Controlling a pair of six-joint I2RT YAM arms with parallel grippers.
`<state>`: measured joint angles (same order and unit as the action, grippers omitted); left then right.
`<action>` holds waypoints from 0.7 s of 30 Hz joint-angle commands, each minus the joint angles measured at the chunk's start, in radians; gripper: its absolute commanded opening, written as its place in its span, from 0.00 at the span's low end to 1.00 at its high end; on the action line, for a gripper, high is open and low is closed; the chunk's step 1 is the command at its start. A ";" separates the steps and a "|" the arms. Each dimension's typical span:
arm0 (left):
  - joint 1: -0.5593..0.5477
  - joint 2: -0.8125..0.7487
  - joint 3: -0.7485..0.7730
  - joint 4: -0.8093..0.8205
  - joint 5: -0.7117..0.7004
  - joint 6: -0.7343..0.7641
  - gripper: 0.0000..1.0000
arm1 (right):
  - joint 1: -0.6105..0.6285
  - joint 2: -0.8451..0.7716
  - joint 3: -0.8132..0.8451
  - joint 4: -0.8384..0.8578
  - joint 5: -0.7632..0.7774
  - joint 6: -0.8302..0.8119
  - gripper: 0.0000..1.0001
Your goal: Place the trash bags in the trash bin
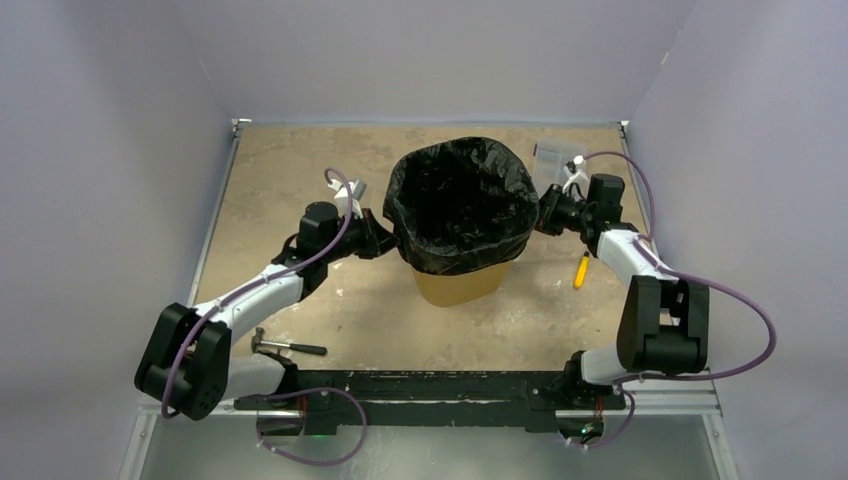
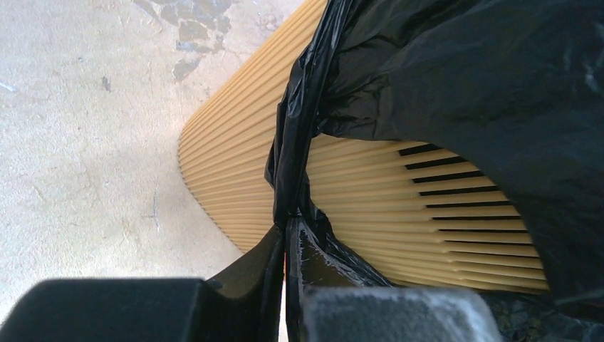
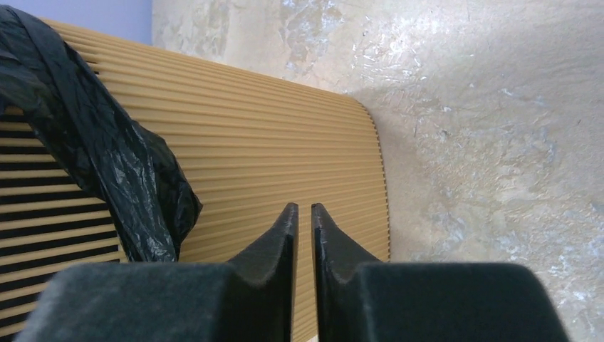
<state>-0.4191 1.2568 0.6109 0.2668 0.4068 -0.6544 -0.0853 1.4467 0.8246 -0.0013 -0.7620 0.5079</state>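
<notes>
The orange-yellow trash bin (image 1: 462,285) stands mid-table, lined with the glossy black trash bag (image 1: 460,200), whose edge is folded down over the rim. My left gripper (image 1: 385,240) is at the bin's left side. In the left wrist view it (image 2: 287,224) is shut on a twisted strip of the bag (image 2: 463,85) against the ribbed bin wall (image 2: 370,192). My right gripper (image 1: 540,215) is at the bin's right side. Its jaws (image 3: 304,208) stand nearly together with nothing between them. The bag's hem (image 3: 107,157) hangs to their left over the bin wall (image 3: 271,142).
A hammer (image 1: 288,346) lies near the front left by the left arm. A yellow-handled tool (image 1: 580,270) lies right of the bin. A small clear plastic box (image 1: 553,160) sits at the back right. Purple walls close in three sides.
</notes>
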 commanded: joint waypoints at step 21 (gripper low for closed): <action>0.006 -0.081 0.029 -0.043 -0.022 -0.051 0.41 | -0.001 -0.309 -0.166 0.150 0.081 0.209 0.46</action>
<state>-0.4191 1.1675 0.6113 0.1703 0.3637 -0.6788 -0.0856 1.1233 0.6815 0.0555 -0.5583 0.6975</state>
